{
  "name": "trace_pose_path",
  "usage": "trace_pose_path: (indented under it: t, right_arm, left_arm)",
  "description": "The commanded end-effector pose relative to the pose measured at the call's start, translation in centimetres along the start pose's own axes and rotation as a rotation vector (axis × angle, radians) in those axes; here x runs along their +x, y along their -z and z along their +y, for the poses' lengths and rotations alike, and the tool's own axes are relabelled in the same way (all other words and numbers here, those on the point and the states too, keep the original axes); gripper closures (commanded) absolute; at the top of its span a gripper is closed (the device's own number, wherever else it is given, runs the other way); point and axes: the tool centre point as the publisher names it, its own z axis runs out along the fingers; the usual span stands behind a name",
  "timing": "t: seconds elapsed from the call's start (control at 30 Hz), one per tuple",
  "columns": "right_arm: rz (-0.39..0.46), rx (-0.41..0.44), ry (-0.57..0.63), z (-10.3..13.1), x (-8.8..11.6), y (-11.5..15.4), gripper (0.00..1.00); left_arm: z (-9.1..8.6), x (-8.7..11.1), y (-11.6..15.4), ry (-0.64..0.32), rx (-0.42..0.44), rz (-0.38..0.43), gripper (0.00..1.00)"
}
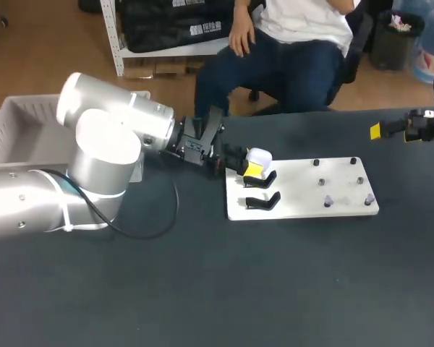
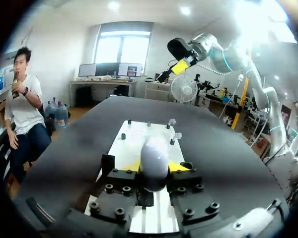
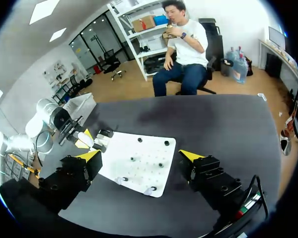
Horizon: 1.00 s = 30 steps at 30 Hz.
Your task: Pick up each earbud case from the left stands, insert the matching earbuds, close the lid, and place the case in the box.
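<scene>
Case (image 1: 259,155): white and plain-surfaced, at the far stand (image 1: 265,178) on the board's left end.
Left gripper (image 2: 154,166): we see its yellow tips pressed against the case from two sides, pinching it.
Right gripper (image 3: 140,155): held above the worktop's (image 1: 202,289) far right corner, fingers spread wide with nothing between them. In the head view its arm is cut off at the worktop's right edge.
Board (image 1: 296,191): white, lying flat toward the worktop's far edge, right of centre.
Near stand (image 1: 263,202): black, with nothing on it, with another empty black stand between it and the far stand.
Pegs (image 1: 328,201): dark studs on the board's right half. Two along its near edge carry pale tips that are too small for us to identify.
Far stand: largely hidden by the case and the left gripper. We cannot tell whether the case rests on it.
Box (image 1: 14,119): pale and slatted, by the worktop's far left corner, partly hidden behind the left arm.
</scene>
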Motion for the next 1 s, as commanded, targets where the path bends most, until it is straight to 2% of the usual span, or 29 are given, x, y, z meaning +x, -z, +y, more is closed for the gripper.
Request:
trace_pose_path:
  t: [0.03,0.27,0.5,0.77,1.0]
  right_arm:
    - [0.000,-0.001,0.001,-0.1,0.0,0.0,0.00]
    - [0.013,-0.033,0.047,2.9,1.0,-0.3,0.00]
    - [0.063,-0.076,0.077,6.2,2.5,-0.5,0.00]
    - [0.081,-0.138,0.113,9.1,3.8,-1.3,0.00]
    - [0.078,-0.148,0.113,9.4,4.2,-1.7,0.00]
  left_arm:
    - [-1.5,-1.4,0.7,-0.009,-0.053,0.009,1.00]
    - [-0.8,-3.8,-0.4,-0.064,-0.029,0.040,1.00]
    - [0.4,-6.3,-1.7,-0.071,-0.021,0.072,1.00]
    - [-0.7,-8.5,-3.4,-0.106,0.023,0.090,1.00]
    - [-1.0,-9.0,-4.2,-0.115,0.035,0.098,1.00]
